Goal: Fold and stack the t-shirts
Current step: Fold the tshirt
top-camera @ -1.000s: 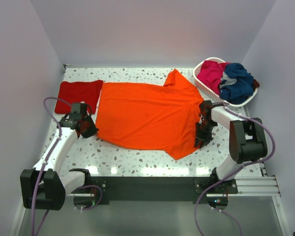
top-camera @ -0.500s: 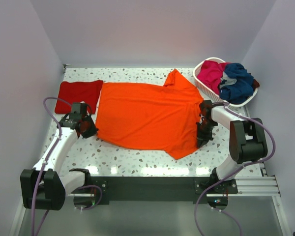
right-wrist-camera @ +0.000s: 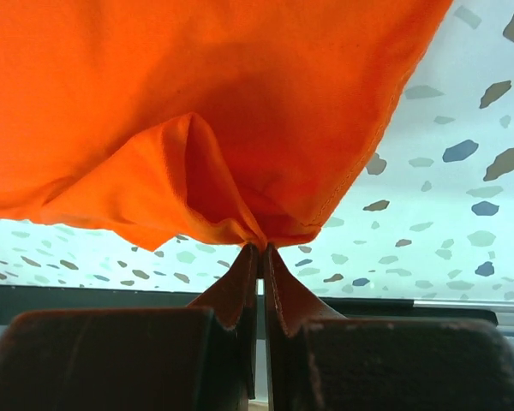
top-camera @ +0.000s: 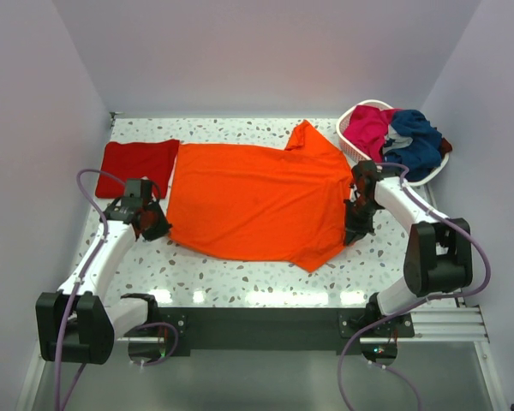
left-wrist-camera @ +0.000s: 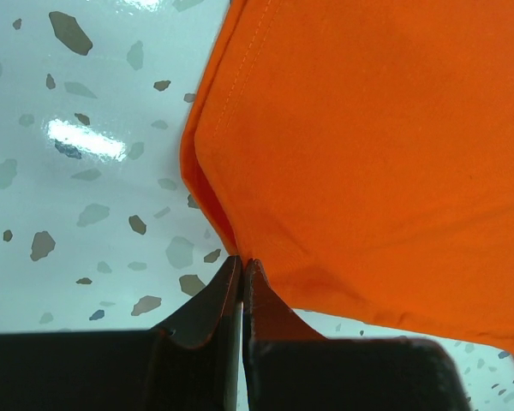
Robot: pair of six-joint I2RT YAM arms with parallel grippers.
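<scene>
Two tight grips: left pincer on orange t-shirt edge; right pincer opposite

The orange t-shirt is matt, soft cloth; the speckled table is smooth and glossy.

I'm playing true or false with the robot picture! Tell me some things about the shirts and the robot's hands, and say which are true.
1. The orange t-shirt lies spread out on the table. True.
2. The red t-shirt is in the white basket. False: it lies folded on the table, beside the orange one.
3. The left hand and the right hand each pinch an edge of the orange t-shirt. True.
4. The basket is empty. False: it holds a magenta t-shirt and a navy t-shirt.
</scene>
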